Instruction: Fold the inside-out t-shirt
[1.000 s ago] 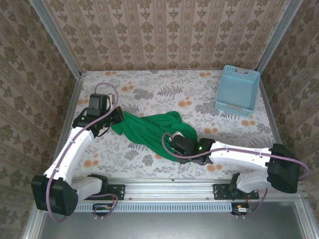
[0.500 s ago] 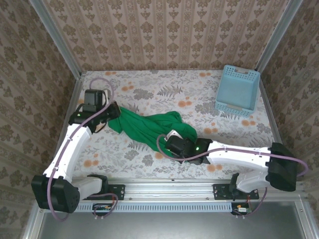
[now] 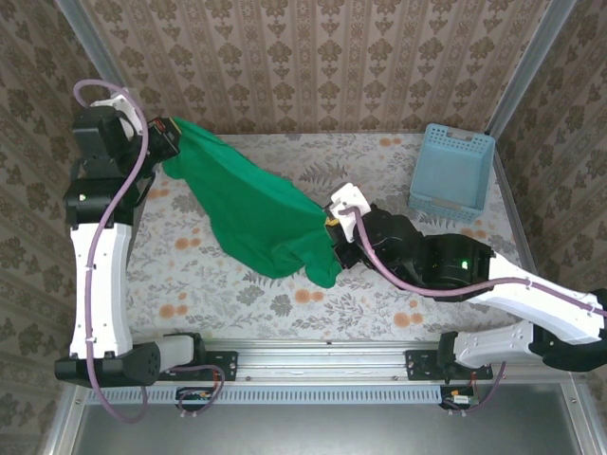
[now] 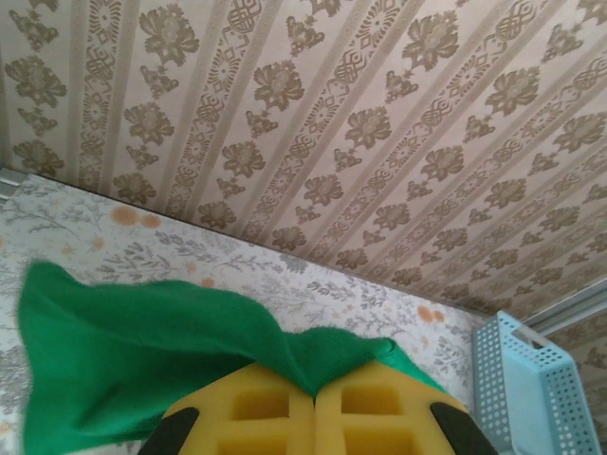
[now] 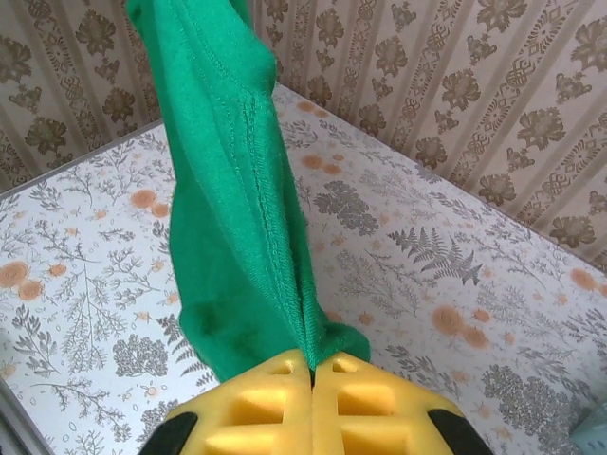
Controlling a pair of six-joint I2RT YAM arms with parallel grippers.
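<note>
The bright green t-shirt [image 3: 254,207] hangs stretched in the air between both arms, sagging toward the table in the middle. My left gripper [image 3: 174,136] is raised high at the back left, shut on one end of the shirt [image 4: 190,332], its yellow pads [image 4: 266,408] pressed together on the cloth. My right gripper [image 3: 330,226] is lifted near the table's centre, shut on the other end of the t-shirt [image 5: 237,237], where a stitched seam runs down into its closed yellow fingers [image 5: 275,408].
A light blue lattice basket [image 3: 452,171] stands at the back right corner, also seen as the basket [image 4: 531,389] in the left wrist view. The floral tablecloth [image 3: 398,161] covers the table, ringed by patterned walls [image 3: 322,66].
Both arms have lifted sharply. The left gripper rose to the back left and the right gripper rose to the centre, pulling the shirt off the table and stretching it out.
</note>
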